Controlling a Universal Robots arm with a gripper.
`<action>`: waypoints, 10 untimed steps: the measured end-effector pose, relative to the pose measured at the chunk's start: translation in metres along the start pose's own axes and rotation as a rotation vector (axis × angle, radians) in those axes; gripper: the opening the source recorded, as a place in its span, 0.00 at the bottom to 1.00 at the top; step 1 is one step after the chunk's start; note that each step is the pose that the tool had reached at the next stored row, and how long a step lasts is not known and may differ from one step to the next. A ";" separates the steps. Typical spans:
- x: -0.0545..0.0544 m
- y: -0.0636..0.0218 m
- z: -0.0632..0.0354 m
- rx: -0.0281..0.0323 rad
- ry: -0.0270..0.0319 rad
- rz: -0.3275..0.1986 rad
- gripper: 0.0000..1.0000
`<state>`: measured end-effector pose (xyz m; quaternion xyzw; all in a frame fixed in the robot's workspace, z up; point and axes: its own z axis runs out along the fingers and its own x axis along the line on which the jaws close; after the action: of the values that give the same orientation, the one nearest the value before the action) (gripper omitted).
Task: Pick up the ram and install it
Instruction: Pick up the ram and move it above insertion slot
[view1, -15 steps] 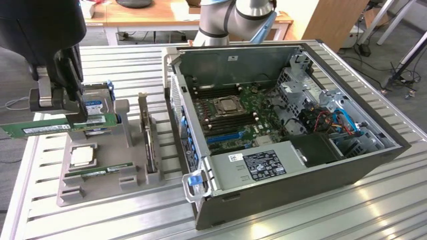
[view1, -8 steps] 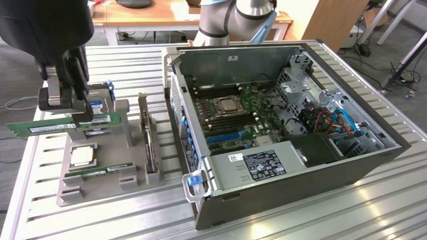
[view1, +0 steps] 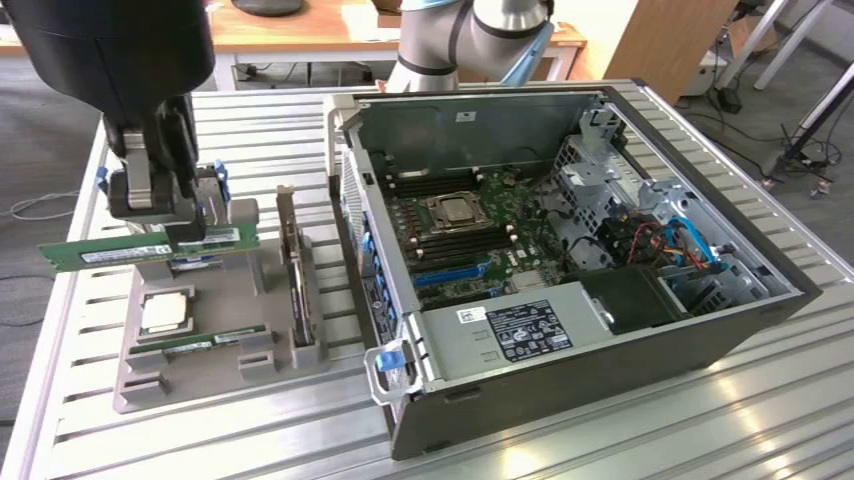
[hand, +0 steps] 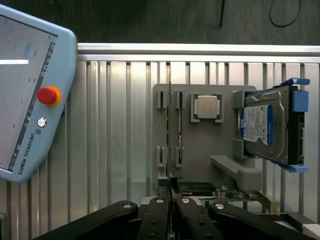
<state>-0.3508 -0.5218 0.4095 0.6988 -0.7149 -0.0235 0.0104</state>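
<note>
1. The claw (view1: 166, 238) is clamped shut on the ram (view1: 127, 253). It pinches the thin green stick from above, near its middle. The stick hangs roughly level right under the fingers, clear of the grey holder (view1: 134, 385). The grip covers only a narrow strip of board, so a jolt could make the stick swivel or slide out.

2. Directly beneath the claw are the holder's posts and slots. A little farther from the holder's front edge sit the processor chip (view1: 167, 312) and a second ram stick (view1: 203, 343). A dropped stick would likely land on these, chipping its contacts or knocking the chip.

3. Across the holder from the claw stands the hard drive (hand: 270, 125) in its blue rails. A bit closer, the expansion card (view1: 296, 265) stands on edge, between the claw and the computer. The stick's long ends reach well past the fingers and could clip either one if carried sideways too low.

4. Farther off is the side wall of the computer case (view1: 350, 170). A stick end catching that rim could twist the stick in the grip.

5. Farthest from the claw are the memory slots (view1: 416, 184), next to the processor socket. A tilted or reversed stick would probably jam there. I cannot tell whether the slot latches are open.
</note>
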 end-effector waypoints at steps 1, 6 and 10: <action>0.000 -0.0020 0.0000 0.0001 -0.0001 0.000 0.12; 0.000 -0.0126 -0.0006 0.0000 -0.0005 -0.002 0.12; -0.001 -0.0209 -0.0009 0.0001 -0.0008 -0.004 0.12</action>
<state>-0.3298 -0.5218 0.4094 0.7001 -0.7136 -0.0237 0.0100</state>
